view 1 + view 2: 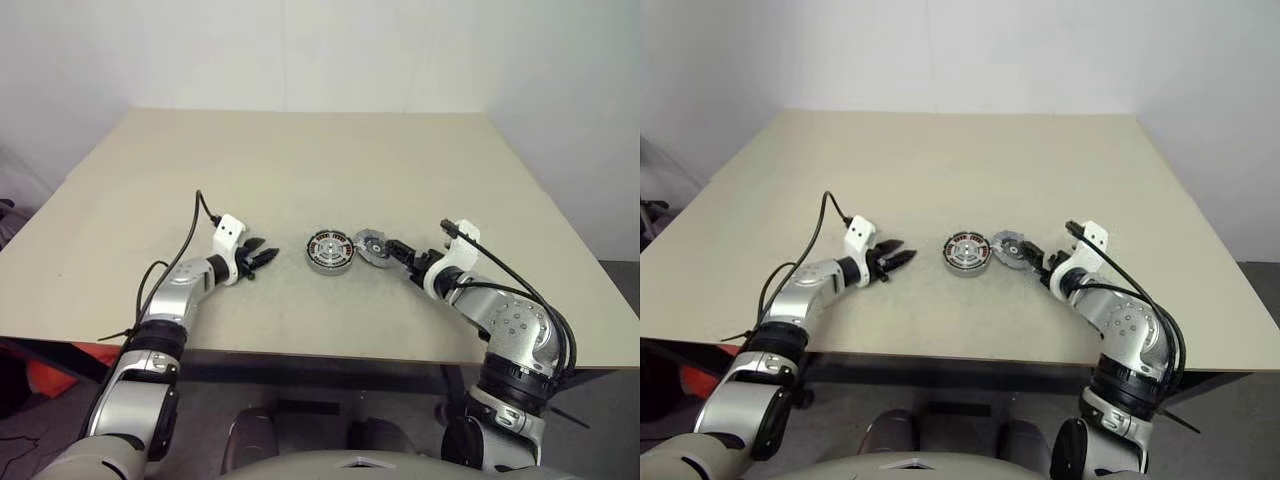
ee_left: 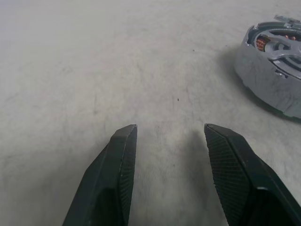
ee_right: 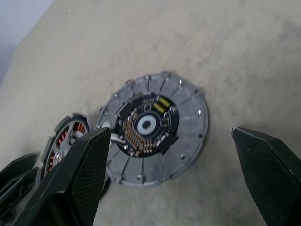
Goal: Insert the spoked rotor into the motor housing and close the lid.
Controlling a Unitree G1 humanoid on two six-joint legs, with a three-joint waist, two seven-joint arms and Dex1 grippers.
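Lying on the beige table (image 1: 300, 160), just below the middle of the head views, is the motor housing (image 1: 329, 250) — a thick round silver-rimmed puck with copper-brown windings showing through. The spoked rotor (image 2: 281, 41), a flat dark-grey wheel with open gaps, is apparently already sitting in its top, as the left wrist view shows grey spokes crossing over the windings.

Resting just to the right of the housing, touching or nearly touching its rim, is the lid (image 3: 155, 127) — a grey round metal cap with a notched edge, lying with a dark circuit-like centre and small central ring facing up.

Handling, as a judgement:
- lid — rigid metal, probably fairly heavy for its width, smooth and thin, so likely slippery under hard fingers; it is best taken across the notched rim, keeping clear of the dark centre, which looks the more delicate part.
- housing — stiff and heavy enough to be staying put, though a sideways push could be sliding it on the smooth top.

The right gripper (image 3: 171, 155) is hovering over the lid with its two black fingers spread wide on either side, gripping nothing. The left gripper (image 1: 262, 256) is waiting left of the housing, well apart from it, its fingers parted about halfway and empty.
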